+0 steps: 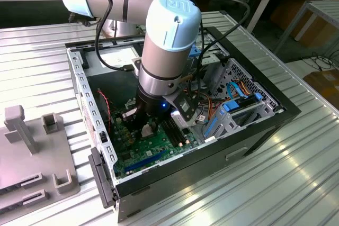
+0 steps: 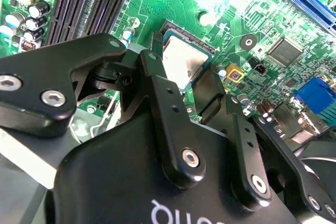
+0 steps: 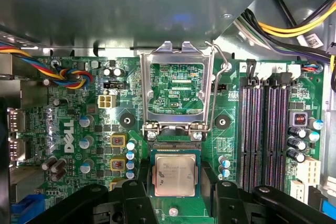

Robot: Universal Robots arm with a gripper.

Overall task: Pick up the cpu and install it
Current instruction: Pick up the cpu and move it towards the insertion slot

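The cpu point(image 3: 175, 176) is between the gripper's point(image 3: 175, 169) two black fingers point(image 3: 143, 182), which are opening at its opposite edges, parted only by the chip's width. It lies at the socket, just beside the hinge of the socket frame point(image 3: 145, 87); whether it is seated I cannot tell. The frame is flipped open, with its wire lever point(image 3: 214, 93) alongside. Past the lever run the memory slots point(image 3: 254, 129). A coloured cable bundle point(image 3: 68, 74) lies well apart on the frame's other side, over the green motherboard point(image 3: 134, 90).
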